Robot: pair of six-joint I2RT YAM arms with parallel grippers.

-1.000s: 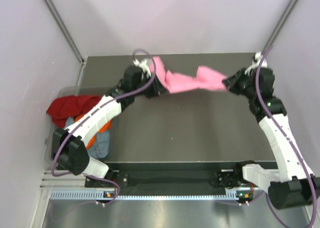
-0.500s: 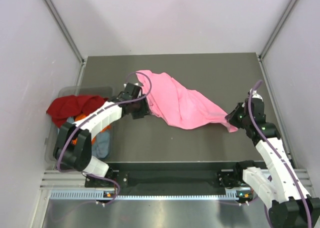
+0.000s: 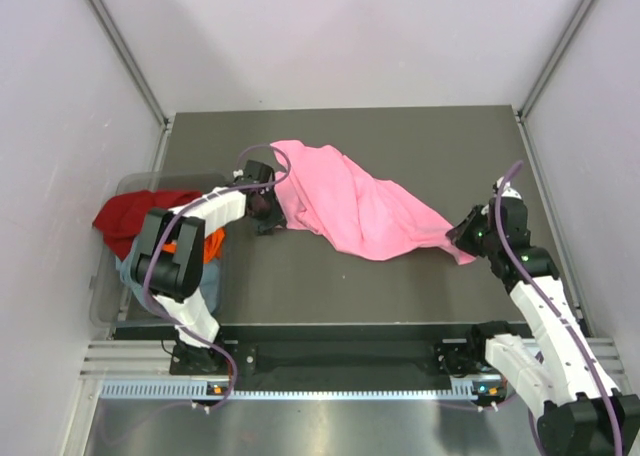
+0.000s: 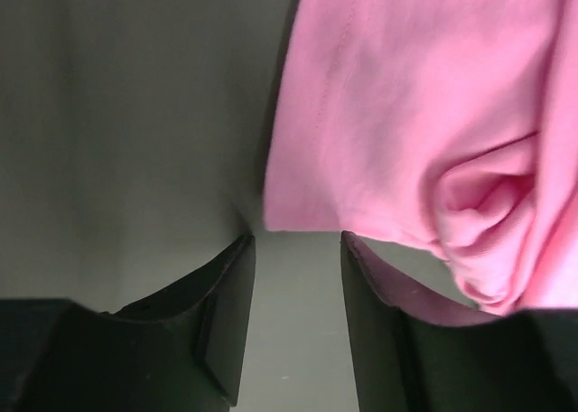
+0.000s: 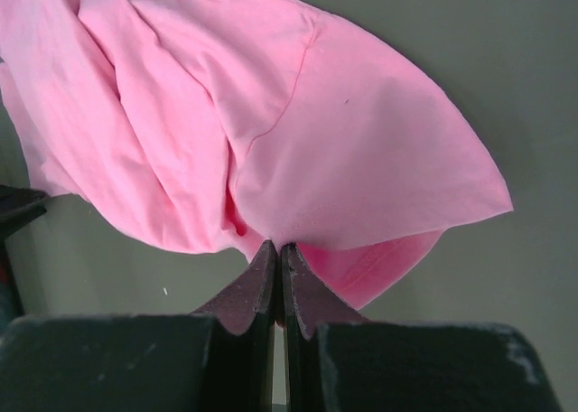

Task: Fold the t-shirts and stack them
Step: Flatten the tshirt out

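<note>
The pink t-shirt lies crumpled on the bench, between the two arms. The right end effector is pressed together and pinches the shirt's edge. The left end effector is spread and holds nothing, just beside the shirt's opposite edge.

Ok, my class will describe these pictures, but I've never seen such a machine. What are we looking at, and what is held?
Two white robot arms are bolted to the near edge of a dark table. One picture looks down from above. The other two come from cameras on each wrist, showing that arm's own black fingers. A pink t-shirt lies crumpled on the table. The right gripper pinches its edge shut. The left gripper is open, beside the cloth, holding nothing. A dark red t-shirt drapes over a clear bin at the left.
</note>
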